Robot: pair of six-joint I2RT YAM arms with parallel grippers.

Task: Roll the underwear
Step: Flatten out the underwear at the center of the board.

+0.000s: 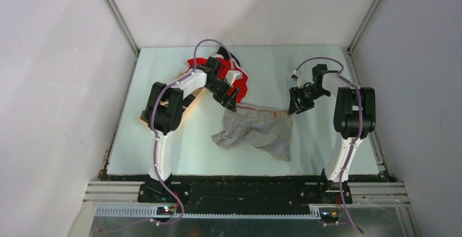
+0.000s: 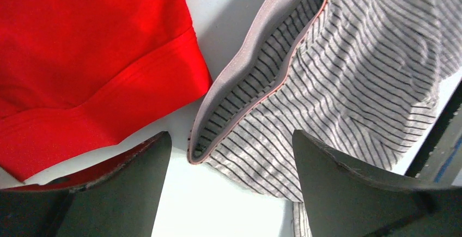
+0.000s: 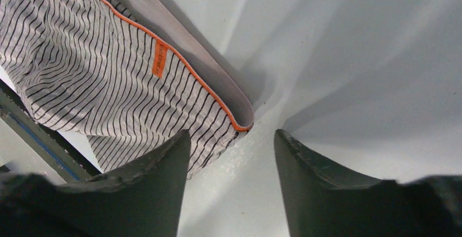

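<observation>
Underwear (image 1: 256, 129) lies rumpled near the middle of the table (image 1: 174, 155), striped grey and white, and we see its waistband running along the far side between the two arms. Our left gripper (image 2: 229, 139) hovers over the waistband's left corner, fingers spread wide and nothing pinched; the corner shows in the gap between them. The red cloth (image 2: 81, 57) lies just beside that corner, a strip of bare table between the two. Our right gripper (image 3: 231, 136) hangs over the waistband's right corner, likewise spread and empty, beside the orange-edged corner.
</observation>
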